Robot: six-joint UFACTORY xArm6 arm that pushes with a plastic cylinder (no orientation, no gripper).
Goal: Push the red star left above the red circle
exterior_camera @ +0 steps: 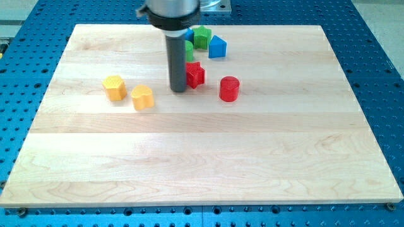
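Our tip [178,89] holds nothing, touching the star's [195,74] left side, so we're on the correct side; circle [229,88] sits right.

The board [202,145] is pale wood, planks joined side by side, smooth with a soft satin sheen. It lies on a blue metal table [372,38] drilled with rows of holes. The rod [177,60] looks like dark matt metal or plastic. The red star [196,74], red cylinder [229,89], yellow blocks [115,87] and green block [201,37] look smooth, painted and slightly glossy.
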